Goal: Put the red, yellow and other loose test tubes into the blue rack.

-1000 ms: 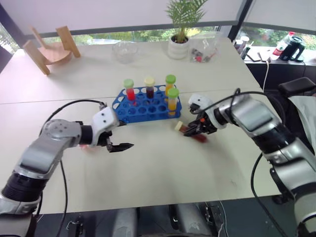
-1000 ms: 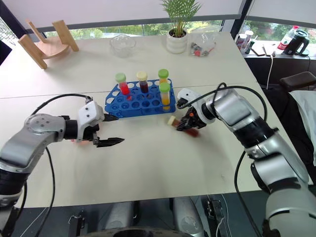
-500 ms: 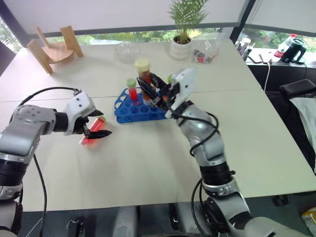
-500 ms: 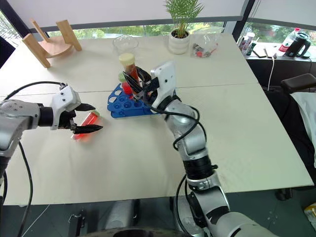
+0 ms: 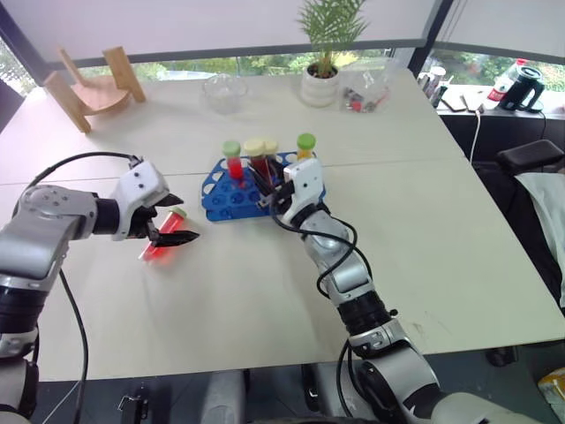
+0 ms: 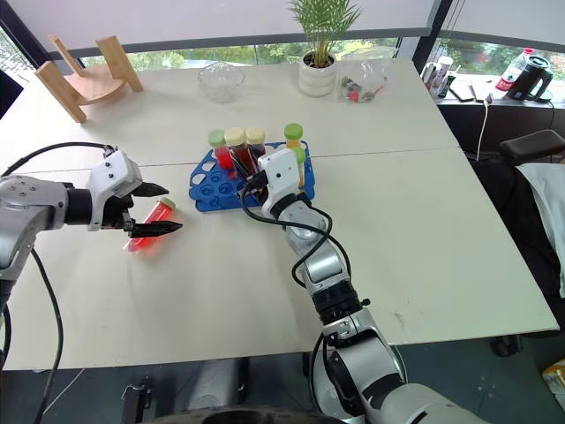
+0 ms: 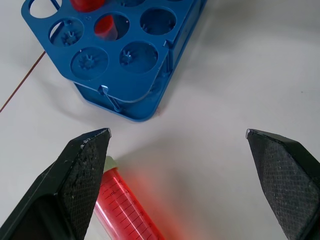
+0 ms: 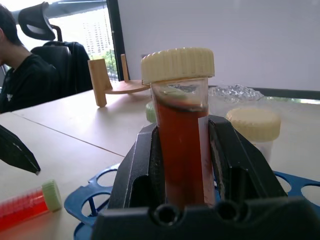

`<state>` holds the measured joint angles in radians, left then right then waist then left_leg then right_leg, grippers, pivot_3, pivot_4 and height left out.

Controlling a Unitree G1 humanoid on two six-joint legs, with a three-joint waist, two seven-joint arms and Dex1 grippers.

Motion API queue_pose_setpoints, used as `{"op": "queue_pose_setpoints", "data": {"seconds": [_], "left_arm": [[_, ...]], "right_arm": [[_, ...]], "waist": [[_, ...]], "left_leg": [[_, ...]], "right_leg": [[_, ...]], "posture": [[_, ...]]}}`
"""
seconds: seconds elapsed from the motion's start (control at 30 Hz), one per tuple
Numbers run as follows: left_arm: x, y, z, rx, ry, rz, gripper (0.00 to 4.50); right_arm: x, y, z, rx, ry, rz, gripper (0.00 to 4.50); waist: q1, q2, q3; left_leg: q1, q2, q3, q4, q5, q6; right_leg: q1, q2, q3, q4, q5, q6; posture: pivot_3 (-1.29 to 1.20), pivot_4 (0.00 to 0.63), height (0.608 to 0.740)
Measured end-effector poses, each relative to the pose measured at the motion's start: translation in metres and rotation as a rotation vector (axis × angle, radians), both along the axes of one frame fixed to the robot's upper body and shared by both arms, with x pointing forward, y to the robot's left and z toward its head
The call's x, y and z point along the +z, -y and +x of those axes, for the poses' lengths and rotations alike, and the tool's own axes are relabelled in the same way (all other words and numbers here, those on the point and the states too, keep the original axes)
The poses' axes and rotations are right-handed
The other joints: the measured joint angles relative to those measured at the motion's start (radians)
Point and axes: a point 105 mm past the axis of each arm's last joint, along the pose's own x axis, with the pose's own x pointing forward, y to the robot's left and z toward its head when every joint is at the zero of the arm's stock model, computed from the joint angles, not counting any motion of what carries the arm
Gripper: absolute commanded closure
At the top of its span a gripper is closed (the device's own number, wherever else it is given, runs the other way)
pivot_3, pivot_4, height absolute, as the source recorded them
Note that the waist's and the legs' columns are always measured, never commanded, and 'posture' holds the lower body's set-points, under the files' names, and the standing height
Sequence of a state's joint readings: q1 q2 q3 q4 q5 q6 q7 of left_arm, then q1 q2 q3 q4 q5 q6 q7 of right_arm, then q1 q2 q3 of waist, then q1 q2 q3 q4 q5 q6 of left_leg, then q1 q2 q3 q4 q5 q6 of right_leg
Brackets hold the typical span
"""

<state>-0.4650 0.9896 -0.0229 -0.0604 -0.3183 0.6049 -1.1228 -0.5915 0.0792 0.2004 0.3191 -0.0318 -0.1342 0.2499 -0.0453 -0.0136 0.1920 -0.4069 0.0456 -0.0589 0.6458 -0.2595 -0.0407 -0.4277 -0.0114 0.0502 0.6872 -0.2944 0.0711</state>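
1. Right gripper (image 6: 248, 170) is clamping the dark brown tube (image 8: 181, 135) with the cream cap – fingers tight on both sides of the tube body, cap end up, tube roughly upright.
2. It is holding that tube over the blue rack (image 5: 231, 201), among the tubes already standing there.
3. Blue rack is sitting mid-table, with several capped tubes standing in it: a red tube with green cap (image 5: 232, 159) at the left end, a cream-capped tube (image 5: 267, 150) behind, a yellow-liquid tube with green cap (image 5: 305, 146) at the right end.
4. Left gripper (image 5: 173, 219) is hovering just left of the rack, jaws spread wide, holding nothing.
5. Loose red tube (image 7: 122, 207) with green cap is lying on its side on the table (image 5: 424, 221) – cap end pointing toward the rack, close to it but not touching.
6. In the left wrist view the red tube is lying beside one left fingertip (image 7: 85, 165), partly under it; can't tell if they are touching.
7. Far side of the table: wooden stand (image 5: 93, 87), clear glass bowl (image 5: 222, 91), potted plant (image 5: 324, 53).
8. Person in dark clothing (image 8: 22, 75) is sitting beyond the table in the right wrist view.
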Motion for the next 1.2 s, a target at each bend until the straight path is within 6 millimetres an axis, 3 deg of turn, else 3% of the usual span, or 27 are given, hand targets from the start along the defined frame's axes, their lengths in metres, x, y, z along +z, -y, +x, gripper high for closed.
{"op": "queue_pose_setpoints", "data": {"seconds": [0.33,0.77,1.07,1.2], "left_arm": [[-0.001,0.002,0.001,0.006,0.007,-0.008,0.0],[-0.004,0.001,0.003,0.01,0.002,-0.016,0.0],[-0.005,-0.001,0.003,0.005,0.014,-0.011,0.0],[-0.008,-0.004,0.004,0.015,0.006,-0.013,0.0]], "right_arm": [[-0.001,0.016,0.009,-0.064,0.047,-0.016,3.67],[-0.011,0.002,0.005,-0.031,0.015,-0.012,3.67],[-0.017,0.002,0.006,-0.033,0.006,-0.022,3.67],[-0.023,0.006,0.006,-0.041,-0.006,-0.035,1.72]], "waist": [[0.0,0.0,0.0],[-0.001,0.0,0.0],[-0.002,0.0,0.0],[-0.001,0.0,0.0]], "left_leg": [[0.0,0.0,0.0,0.0,0.0,0.0],[0.001,0.0,0.0,0.0,0.0,0.0],[0.001,0.0,0.0,0.0,0.0,0.0],[0.001,0.0,0.0,0.0,0.0,0.0]], "right_leg": [[0.0,0.0,0.0,0.0,0.0,0.0],[0.001,0.0,0.0,0.001,0.0,0.0],[0.001,0.0,0.0,0.001,0.0,0.0],[0.001,0.0,0.0,0.001,0.0,0.0]], "posture": [[0.0,0.15,0.74],[0.0,0.15,0.74],[0.0,0.15,0.74],[0.0,0.15,0.74]]}}
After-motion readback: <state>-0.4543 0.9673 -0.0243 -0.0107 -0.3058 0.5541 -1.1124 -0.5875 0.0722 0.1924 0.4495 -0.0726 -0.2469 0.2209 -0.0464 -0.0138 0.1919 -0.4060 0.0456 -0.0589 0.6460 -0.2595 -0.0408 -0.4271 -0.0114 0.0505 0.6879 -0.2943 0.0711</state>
